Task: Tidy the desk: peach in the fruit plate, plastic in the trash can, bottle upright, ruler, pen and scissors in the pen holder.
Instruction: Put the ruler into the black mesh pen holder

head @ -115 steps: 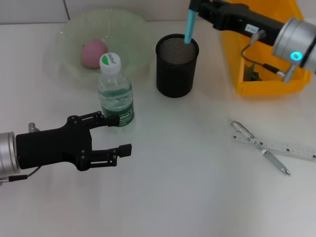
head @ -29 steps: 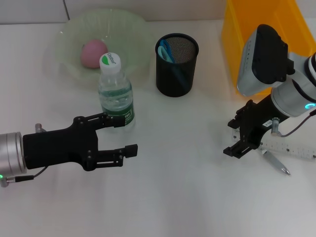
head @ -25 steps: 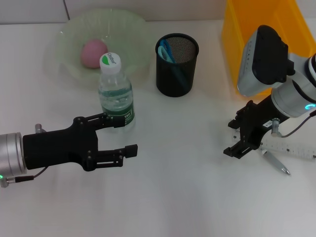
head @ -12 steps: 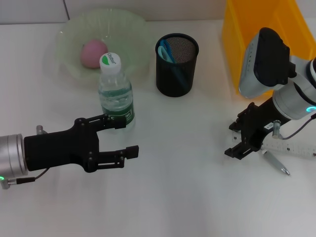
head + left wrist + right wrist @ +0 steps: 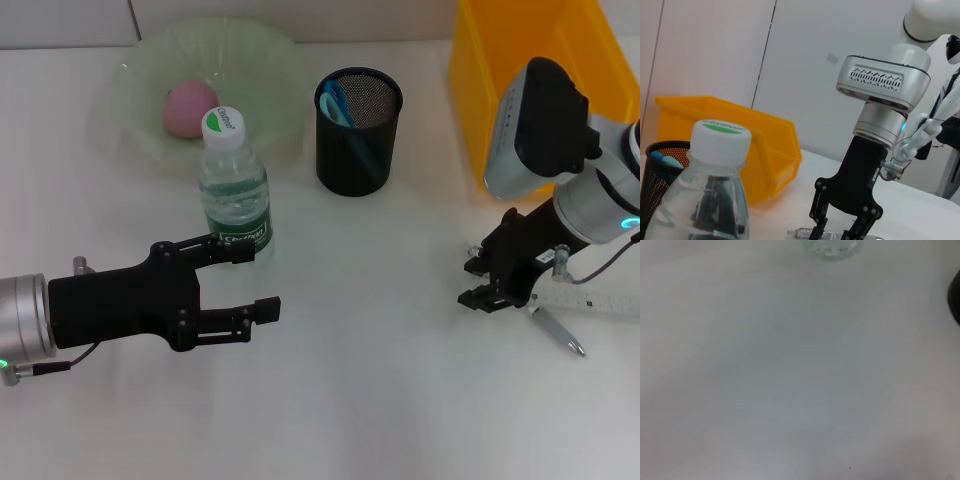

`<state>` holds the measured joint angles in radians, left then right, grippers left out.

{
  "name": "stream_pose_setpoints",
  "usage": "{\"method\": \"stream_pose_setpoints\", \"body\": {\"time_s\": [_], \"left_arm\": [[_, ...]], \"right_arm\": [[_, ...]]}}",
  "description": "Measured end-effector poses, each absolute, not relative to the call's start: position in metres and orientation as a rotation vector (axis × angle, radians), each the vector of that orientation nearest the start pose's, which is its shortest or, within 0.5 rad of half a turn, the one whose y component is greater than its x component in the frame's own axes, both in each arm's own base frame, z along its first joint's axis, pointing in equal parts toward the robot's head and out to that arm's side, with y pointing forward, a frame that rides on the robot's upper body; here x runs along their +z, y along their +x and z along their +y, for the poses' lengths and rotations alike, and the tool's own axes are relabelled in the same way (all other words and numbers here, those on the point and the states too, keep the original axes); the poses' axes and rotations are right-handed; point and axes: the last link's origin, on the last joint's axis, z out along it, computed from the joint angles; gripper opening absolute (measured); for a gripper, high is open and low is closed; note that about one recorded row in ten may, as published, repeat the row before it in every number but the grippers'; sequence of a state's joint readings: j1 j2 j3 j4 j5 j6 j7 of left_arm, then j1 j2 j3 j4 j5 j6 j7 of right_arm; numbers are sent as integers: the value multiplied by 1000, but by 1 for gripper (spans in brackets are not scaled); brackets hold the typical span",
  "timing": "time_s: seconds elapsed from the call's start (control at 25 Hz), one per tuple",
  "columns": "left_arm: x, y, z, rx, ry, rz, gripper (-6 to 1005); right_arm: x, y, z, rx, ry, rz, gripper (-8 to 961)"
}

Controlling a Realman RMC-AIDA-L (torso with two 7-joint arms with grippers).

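- I found the right tool (image 5: 478, 283) lowered to the white surface (image 5: 380, 380), its fingers spread apart over the far end of the pen (image 5: 550, 328); nothing was clamped between them.
- The pen lay flat, crossing the clear ruler (image 5: 590, 302), both just beside the right tool and well apart from the pen holder (image 5: 358, 130).
- The black mesh pen holder stood upright between the fruit plate (image 5: 205, 85) and the yellow bin (image 5: 525, 75); I saw light blue scissors handles (image 5: 336, 101) inside it.
- The pink peach (image 5: 190, 108) sat in the pale green fruit plate.
- The water bottle (image 5: 233, 185) stood upright with its cap on, just in front of the fruit plate.
- I found the left tool (image 5: 245, 282) hovering near the bottle's base, fingers parted and holding nothing.
- From the left wrist view I confirmed the bottle (image 5: 700, 200) close by and the right tool (image 5: 840, 227) gaping above the pen (image 5: 805, 233).
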<state>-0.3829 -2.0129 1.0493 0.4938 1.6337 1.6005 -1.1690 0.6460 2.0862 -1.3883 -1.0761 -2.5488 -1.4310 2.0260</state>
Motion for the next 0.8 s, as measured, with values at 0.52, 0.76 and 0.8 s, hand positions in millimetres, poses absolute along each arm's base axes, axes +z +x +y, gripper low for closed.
{"method": "stream_pose_setpoints", "body": {"time_s": [0.52, 0.76, 0.8], "left_arm": [[-21, -284, 273, -879, -2789, -568, 832], [-21, -284, 272, -884, -2788, -570, 832], [-21, -284, 272, -884, -2788, -570, 832]], "right_arm": [[-29, 212, 353, -563, -2866, 404, 391], [-16, 205, 352, -419, -2883, 411, 390], [-12, 205, 352, -397, -2876, 415, 390]]}}
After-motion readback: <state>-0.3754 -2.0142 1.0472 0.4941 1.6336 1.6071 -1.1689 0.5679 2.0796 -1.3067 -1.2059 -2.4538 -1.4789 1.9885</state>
